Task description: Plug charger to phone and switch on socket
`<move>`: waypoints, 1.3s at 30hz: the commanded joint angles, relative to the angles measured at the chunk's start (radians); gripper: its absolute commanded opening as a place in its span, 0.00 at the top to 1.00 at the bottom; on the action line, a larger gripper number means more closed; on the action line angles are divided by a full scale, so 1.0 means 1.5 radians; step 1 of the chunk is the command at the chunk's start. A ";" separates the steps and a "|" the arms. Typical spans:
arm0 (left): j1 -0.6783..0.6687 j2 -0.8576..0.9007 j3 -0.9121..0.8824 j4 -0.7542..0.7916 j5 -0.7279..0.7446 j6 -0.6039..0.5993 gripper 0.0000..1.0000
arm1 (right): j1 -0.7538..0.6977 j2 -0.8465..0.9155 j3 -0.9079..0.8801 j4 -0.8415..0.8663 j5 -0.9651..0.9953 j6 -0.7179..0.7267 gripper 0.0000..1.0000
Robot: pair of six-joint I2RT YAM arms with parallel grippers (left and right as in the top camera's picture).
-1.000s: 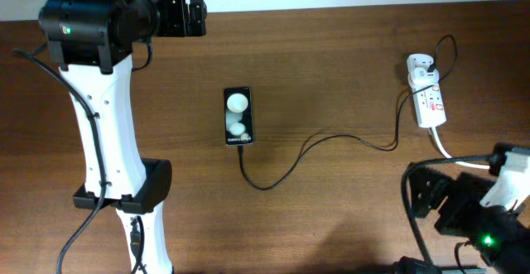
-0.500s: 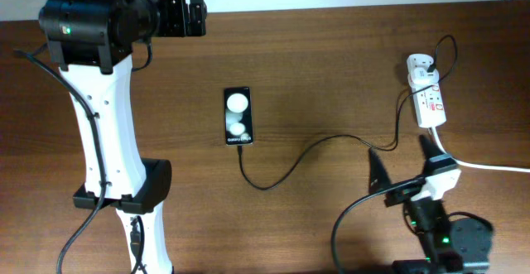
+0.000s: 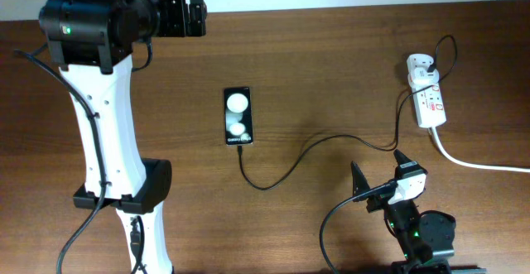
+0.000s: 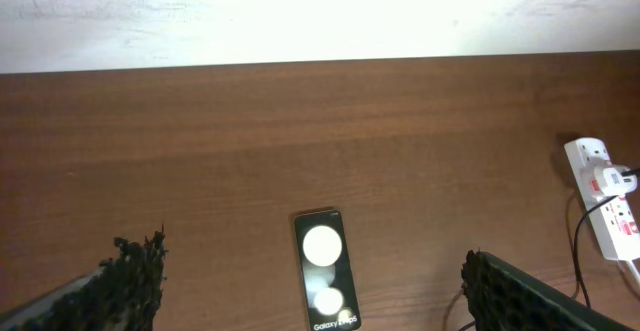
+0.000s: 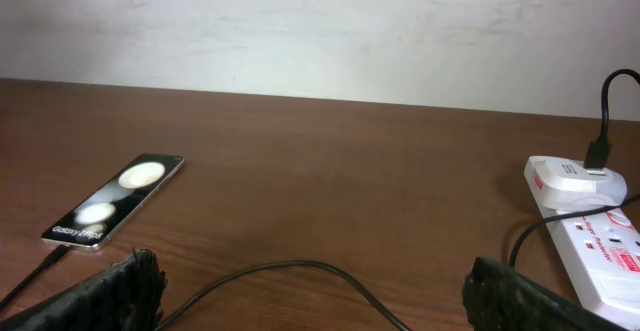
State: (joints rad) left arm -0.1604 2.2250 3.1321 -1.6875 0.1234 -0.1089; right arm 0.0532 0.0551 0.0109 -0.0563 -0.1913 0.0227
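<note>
The black phone (image 3: 238,117) lies flat mid-table, with two white reflections on its screen. The thin black charger cable (image 3: 286,168) runs from the phone's near end in a loop to the white socket strip (image 3: 429,102) at the far right. The plug tip meets the phone's end (image 5: 52,256). My right gripper (image 3: 379,168) is open and empty, low over the table just in front of the cable (image 5: 300,267). My left gripper (image 3: 195,12) is open and empty, high at the back left, looking down at the phone (image 4: 325,276). The phone (image 5: 115,199) and socket (image 5: 590,226) also show in the right wrist view.
A white adapter (image 3: 421,65) sits in the strip's far end. The strip's thick white cord (image 3: 476,165) trails off the right edge. The left arm's white links and black joints are at the left. A pale wall lies behind the table's far edge (image 4: 320,66).
My right arm has swung in from the front right corner towards the left, and its open gripper now sits by the cable. The left arm, phone and socket have not moved.
</note>
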 commanded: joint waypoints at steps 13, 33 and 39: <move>0.002 -0.471 -0.947 0.487 -0.023 0.042 0.01 | 0.004 -0.004 -0.004 -0.005 0.006 0.002 0.01; 0.104 -1.431 -2.082 1.099 -0.058 0.226 0.01 | 0.004 -0.004 -0.004 -0.005 0.006 0.002 0.01; 0.107 -1.480 -2.082 1.071 -0.058 0.218 0.01 | 0.004 -0.004 -0.004 -0.005 0.006 0.002 0.01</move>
State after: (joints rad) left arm -0.0067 0.0154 0.0109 -0.0715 0.0467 0.2138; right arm 0.0540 0.0559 0.0109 -0.0570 -0.1833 0.0227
